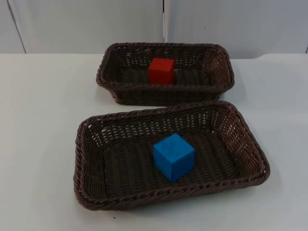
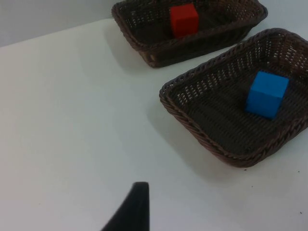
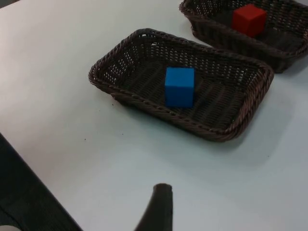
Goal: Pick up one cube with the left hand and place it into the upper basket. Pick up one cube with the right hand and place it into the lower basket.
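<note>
Both cubes lay in their baskets, with the arms drawn back over bare table.

The left gripper (image 2: pixel 132 211) hung above the white table (image 1: pixel 38 120), well left of the baskets. The blue cube (image 1: pixel 173 157) sat in the lower basket (image 1: pixel 86 159), the red cube (image 1: pixel 161 70) in the upper basket (image 1: pixel 108 72). The right gripper (image 3: pixel 156 211) waited apart. Whether either gripper was open, I cannot tell, but both were gripping nothing.

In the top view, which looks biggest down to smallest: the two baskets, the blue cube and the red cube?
1. Lower basket, nearest the camera.
2. Upper basket.
3. Blue cube.
4. Red cube, farther off, so the true sizes may match.
</note>
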